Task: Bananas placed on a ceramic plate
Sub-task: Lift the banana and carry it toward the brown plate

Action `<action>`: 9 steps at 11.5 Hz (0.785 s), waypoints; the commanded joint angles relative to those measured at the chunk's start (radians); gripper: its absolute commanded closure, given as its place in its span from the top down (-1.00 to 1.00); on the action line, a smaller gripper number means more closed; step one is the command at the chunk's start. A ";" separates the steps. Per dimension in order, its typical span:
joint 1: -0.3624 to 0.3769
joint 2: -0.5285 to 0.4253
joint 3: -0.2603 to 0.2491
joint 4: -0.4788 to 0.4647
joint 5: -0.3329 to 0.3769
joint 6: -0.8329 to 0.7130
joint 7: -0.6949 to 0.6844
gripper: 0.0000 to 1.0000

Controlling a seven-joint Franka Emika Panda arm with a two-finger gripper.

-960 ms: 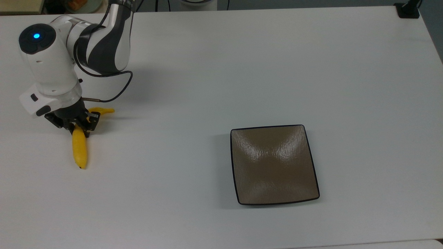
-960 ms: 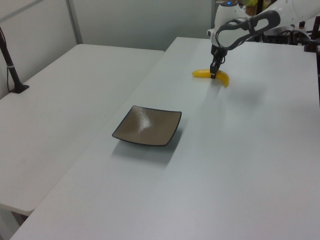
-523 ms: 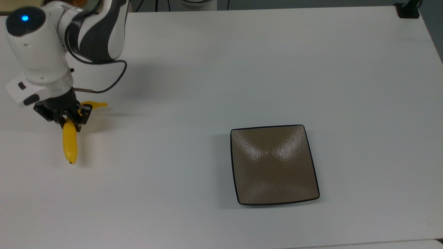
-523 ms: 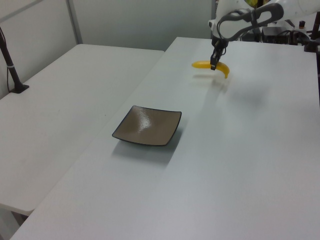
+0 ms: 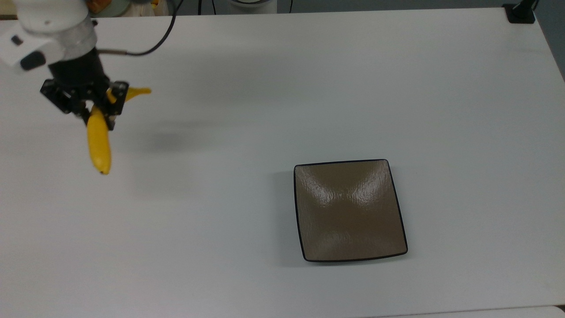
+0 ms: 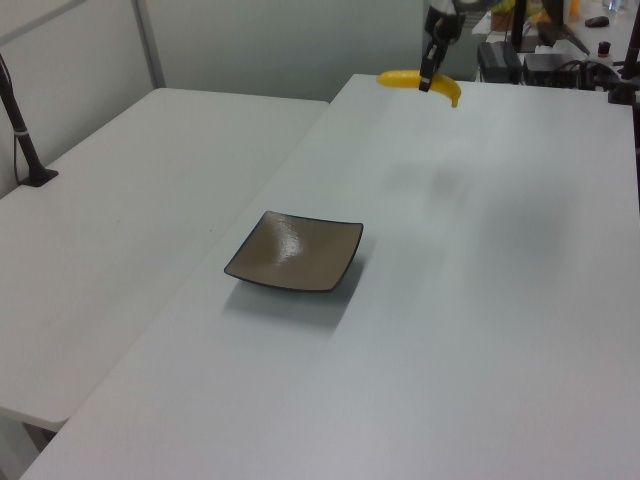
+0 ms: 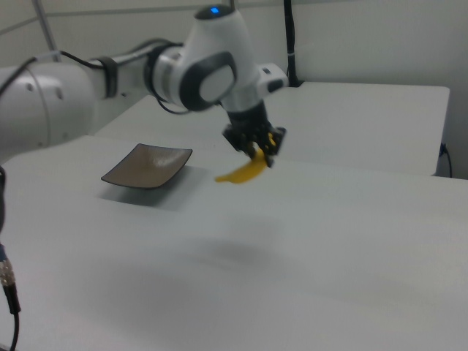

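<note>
Top view: the gripper (image 5: 98, 107) has risen since a second ago and clamps the banana (image 5: 99, 139) around its middle, above the table's (image 5: 282, 88) left edge. Its long axis runs toward the near edge, dark tip lowest.

Left view: the banana (image 6: 418, 82) hangs clear of the table (image 6: 480, 300), crosswise.

Right view: the banana (image 7: 240, 173) slants down-left, well apart from the plate (image 7: 146, 166).

— Any label, brand or number I can log from here?

— None I can read. The arm's white casing carries no legible marking, and the ceramic plate (image 5: 351, 210) is plain.

— And the table around that plate?

— No print or sign on the white table (image 5: 463, 110) near the plate that I can make out.
</note>
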State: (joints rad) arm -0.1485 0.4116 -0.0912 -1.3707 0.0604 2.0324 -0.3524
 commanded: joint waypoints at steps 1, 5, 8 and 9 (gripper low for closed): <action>0.087 -0.118 -0.013 -0.036 0.088 -0.098 -0.016 -1.00; 0.219 -0.120 -0.015 -0.028 0.125 -0.092 0.148 -1.00; 0.285 -0.068 0.001 -0.013 0.136 0.013 0.301 -1.00; 0.300 -0.038 0.013 -0.007 0.147 0.085 0.343 -1.00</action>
State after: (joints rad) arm 0.1154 0.3286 -0.0862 -1.3770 0.1740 1.9963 -0.0958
